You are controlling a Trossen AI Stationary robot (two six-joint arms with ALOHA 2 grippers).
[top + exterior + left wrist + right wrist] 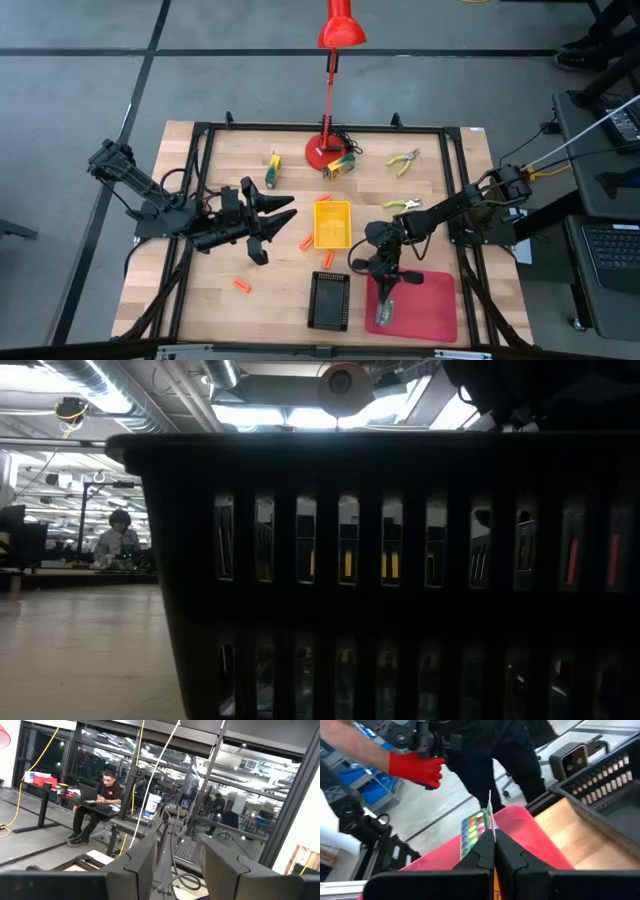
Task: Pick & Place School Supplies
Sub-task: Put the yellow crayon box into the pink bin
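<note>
The left gripper (176, 865) held its two dark fingers (142, 862) apart, nothing between them. Beyond, at ten o'clock, a seated person in dark clothes (100, 802) worked at a dark laptop (87, 792); a red box (42, 780) lay at nine o'clock.

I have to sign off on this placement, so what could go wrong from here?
The right gripper pinches only the edge of a watercolour paint set above the red plastic tray; it could twist or slip. Released now, it might land on the tray's rim and slide onto the wooden table.
</note>
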